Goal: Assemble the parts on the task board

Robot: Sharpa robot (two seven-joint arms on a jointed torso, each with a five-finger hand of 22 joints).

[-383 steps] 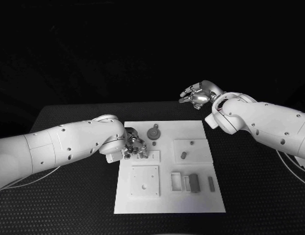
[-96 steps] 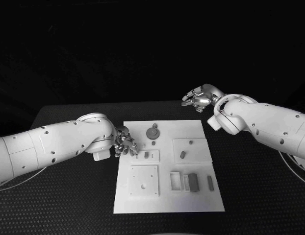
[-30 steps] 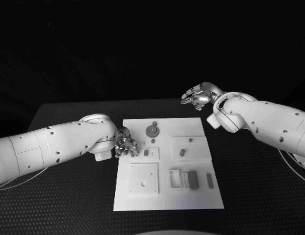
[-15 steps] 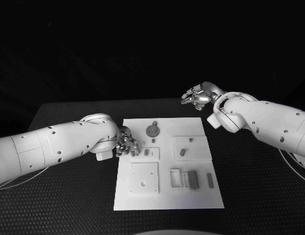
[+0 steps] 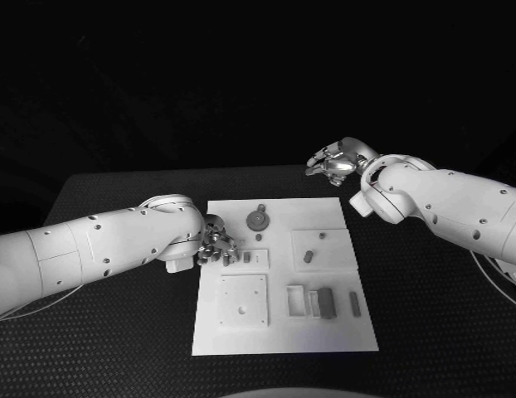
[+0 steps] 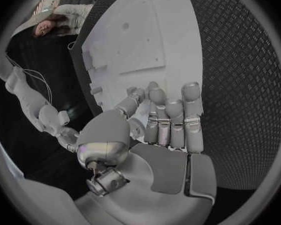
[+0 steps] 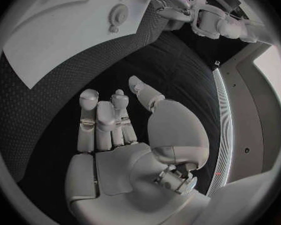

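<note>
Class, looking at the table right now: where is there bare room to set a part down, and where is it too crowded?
Free: black table right of the task board, and the board's near strip. Crowded: the board's left edge by the left hand, and around the gear-like part. The right hand is past the far edge.

Matt white task board (image 5: 279,327) lies on a rough, dimpled black table (image 5: 114,332).
</note>
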